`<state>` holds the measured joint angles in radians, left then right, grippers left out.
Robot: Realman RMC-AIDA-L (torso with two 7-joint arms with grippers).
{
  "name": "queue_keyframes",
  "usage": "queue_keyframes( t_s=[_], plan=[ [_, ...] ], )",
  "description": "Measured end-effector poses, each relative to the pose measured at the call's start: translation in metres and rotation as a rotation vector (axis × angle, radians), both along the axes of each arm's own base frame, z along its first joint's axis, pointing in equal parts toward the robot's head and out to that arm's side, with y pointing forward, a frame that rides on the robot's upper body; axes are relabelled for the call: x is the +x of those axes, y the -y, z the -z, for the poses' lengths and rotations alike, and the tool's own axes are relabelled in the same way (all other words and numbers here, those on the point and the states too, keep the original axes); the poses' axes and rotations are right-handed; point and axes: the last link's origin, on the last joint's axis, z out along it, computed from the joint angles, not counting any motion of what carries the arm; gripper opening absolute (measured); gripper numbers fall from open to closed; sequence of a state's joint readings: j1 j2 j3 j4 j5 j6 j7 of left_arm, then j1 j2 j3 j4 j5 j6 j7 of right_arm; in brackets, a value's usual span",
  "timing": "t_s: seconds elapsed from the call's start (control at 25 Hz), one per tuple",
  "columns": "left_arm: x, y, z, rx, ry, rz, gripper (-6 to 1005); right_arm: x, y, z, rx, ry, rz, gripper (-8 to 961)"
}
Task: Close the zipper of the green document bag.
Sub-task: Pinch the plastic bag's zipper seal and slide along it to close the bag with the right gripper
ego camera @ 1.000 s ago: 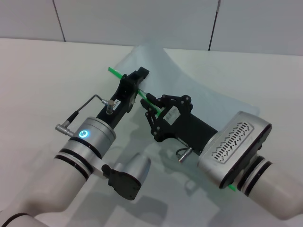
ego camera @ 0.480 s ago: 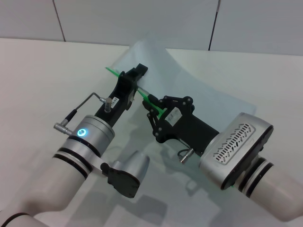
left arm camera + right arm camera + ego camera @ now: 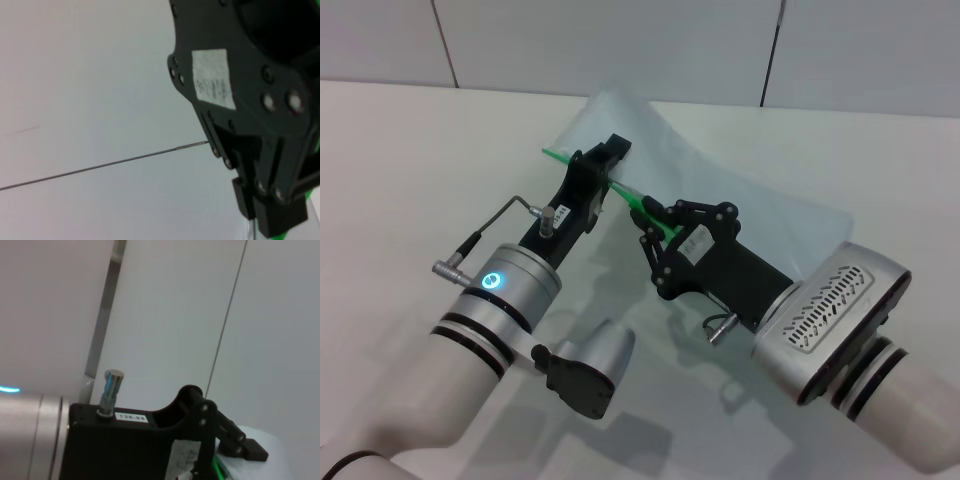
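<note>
The green document bag (image 3: 750, 190) is a translucent pale pouch, partly raised off the white table between my two arms. Its zipper (image 3: 560, 157) is a thin bright green strip along the near-left edge, also visible in the right wrist view as the zipper (image 3: 218, 467). My left gripper (image 3: 610, 165) is shut on that green edge near its far end. A short way along the strip, my right gripper (image 3: 653, 213) is shut on the zipper. The slider tab is hidden between its fingers.
The white table (image 3: 410, 170) stretches bare to the left of my left arm. A pale panelled wall (image 3: 620, 40) rises behind the table's far edge. Both forearms come in from the near corners of the head view.
My right gripper has slid along the green strip toward my right, away from the left gripper. The bag's far corner has risen a little. The left gripper has hardly moved.
</note>
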<state>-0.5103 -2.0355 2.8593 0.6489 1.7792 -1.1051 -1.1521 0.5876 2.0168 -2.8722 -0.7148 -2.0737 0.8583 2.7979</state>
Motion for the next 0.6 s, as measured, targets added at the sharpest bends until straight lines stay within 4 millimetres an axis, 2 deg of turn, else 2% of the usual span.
queue_keyframes(
  t_s=[0.6],
  plan=[
    [-0.0008, 0.0007, 0.0007, -0.004, -0.001, -0.004, 77, 0.0038, -0.0012, -0.0014, 0.007, 0.001, 0.014, 158]
  ],
)
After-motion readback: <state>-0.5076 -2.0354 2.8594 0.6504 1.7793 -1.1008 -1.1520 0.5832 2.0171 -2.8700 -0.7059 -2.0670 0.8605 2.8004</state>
